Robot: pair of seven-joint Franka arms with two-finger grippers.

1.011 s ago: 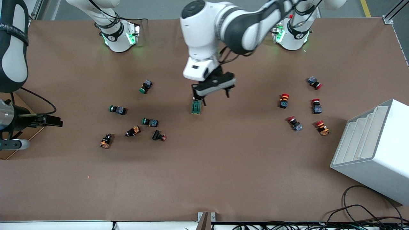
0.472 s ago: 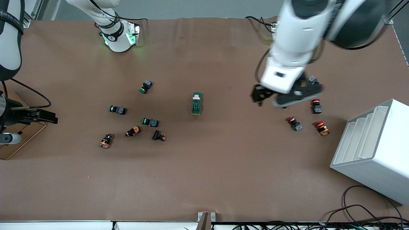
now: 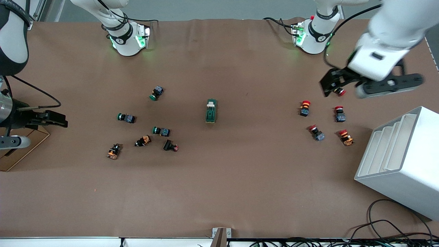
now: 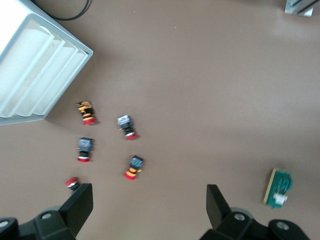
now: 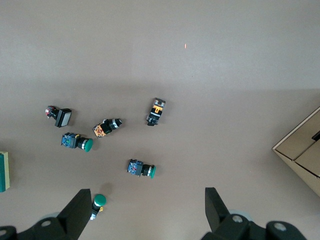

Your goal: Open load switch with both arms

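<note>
The load switch, a dark green block with a white lever at the end facing the robots' bases, lies alone mid-table. It also shows in the left wrist view as the load switch, and at the rim of the right wrist view as the load switch. My left gripper hangs open and empty over the red-capped buttons at the left arm's end; the left gripper holds only bare table between its fingers. My right gripper waits open at the right arm's end, and the right gripper is empty too.
Several green-capped and orange buttons lie scattered toward the right arm's end. Several red-capped buttons lie toward the left arm's end. A white slotted rack stands beside them, a cardboard box sits under the right gripper, and cables lie at the table's front edge.
My left gripper has left the load switch, where it stood a second ago, and swung up and across to the red-capped buttons. The switch stays put. The right gripper barely shifted.
</note>
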